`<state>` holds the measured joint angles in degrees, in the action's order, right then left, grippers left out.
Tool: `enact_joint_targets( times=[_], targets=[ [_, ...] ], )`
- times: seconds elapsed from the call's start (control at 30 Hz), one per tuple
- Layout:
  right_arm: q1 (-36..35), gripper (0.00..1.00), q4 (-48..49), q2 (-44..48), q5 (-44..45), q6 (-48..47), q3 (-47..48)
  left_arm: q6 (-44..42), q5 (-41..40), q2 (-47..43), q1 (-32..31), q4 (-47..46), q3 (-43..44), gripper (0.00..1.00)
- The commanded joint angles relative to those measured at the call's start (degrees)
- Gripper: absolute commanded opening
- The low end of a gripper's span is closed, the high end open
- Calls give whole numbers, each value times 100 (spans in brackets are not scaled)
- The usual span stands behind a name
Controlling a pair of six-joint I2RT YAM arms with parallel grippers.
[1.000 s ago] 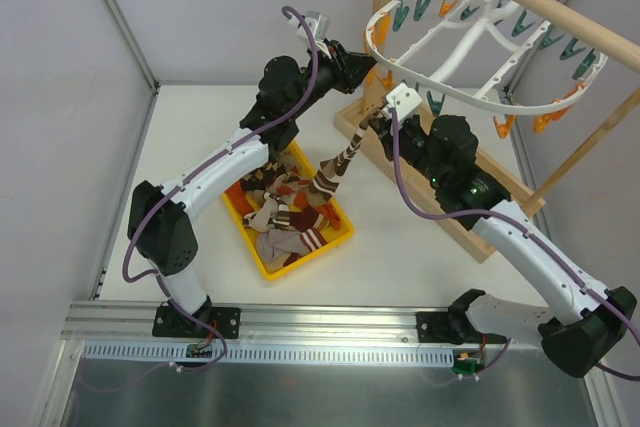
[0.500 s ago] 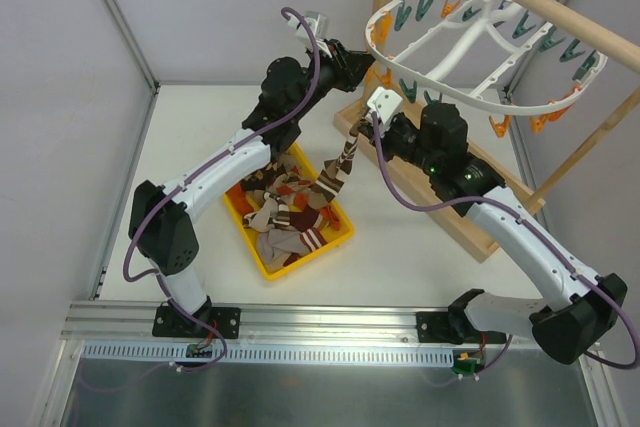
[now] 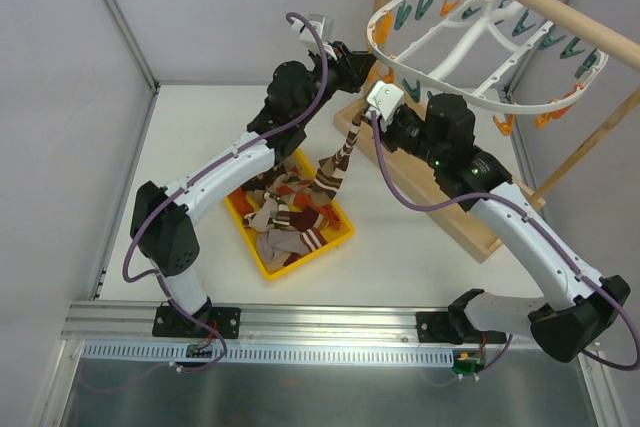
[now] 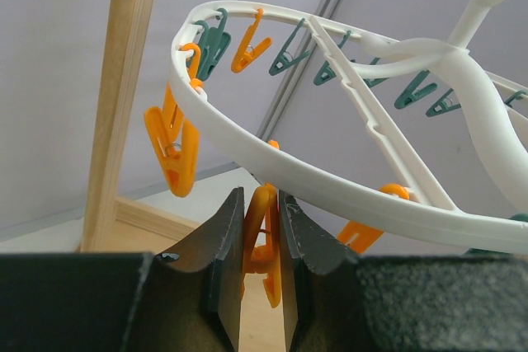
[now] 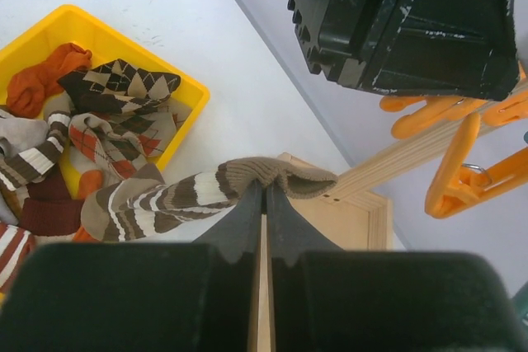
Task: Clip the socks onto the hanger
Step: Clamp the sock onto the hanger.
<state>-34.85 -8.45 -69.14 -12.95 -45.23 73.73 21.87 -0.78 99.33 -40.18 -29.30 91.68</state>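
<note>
The hanger (image 4: 239, 150) is hanging with every visible clothespin bare, so no sock is clipped yet, as far as I can judge. The yellow tray (image 5: 186, 80) is holding a pile of socks (image 3: 285, 212) (most of the work is waiting there). The right gripper (image 5: 265, 191) is pinching the cuff of a striped sock (image 5: 165, 195) just below the ring, its toe dangling over the tray. The left gripper (image 4: 260, 199) is closing on an orange clothespin (image 4: 262, 245); whether it is squeezed open, I cannot tell.

We look down on a white tabletop (image 3: 400, 247), a yellow tray (image 3: 240, 222) near its middle, a wooden stand's long base (image 3: 470, 237) on its right
</note>
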Motion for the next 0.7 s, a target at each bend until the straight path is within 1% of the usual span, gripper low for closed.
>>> enact_joint_targets(
  times=[0.0,0.4,0.67],
  targets=[
    [31,1,27,-3,-234,-293,326,-25,-204,-19,-60,-348,17,0],
    [22,1,-122,-213,-138,-592,712,2,-221,-54,-112,-445,-106,0],
    [31,1,18,-178,-24,-618,756,-25,-309,-98,-130,-498,-229,0]
  ],
)
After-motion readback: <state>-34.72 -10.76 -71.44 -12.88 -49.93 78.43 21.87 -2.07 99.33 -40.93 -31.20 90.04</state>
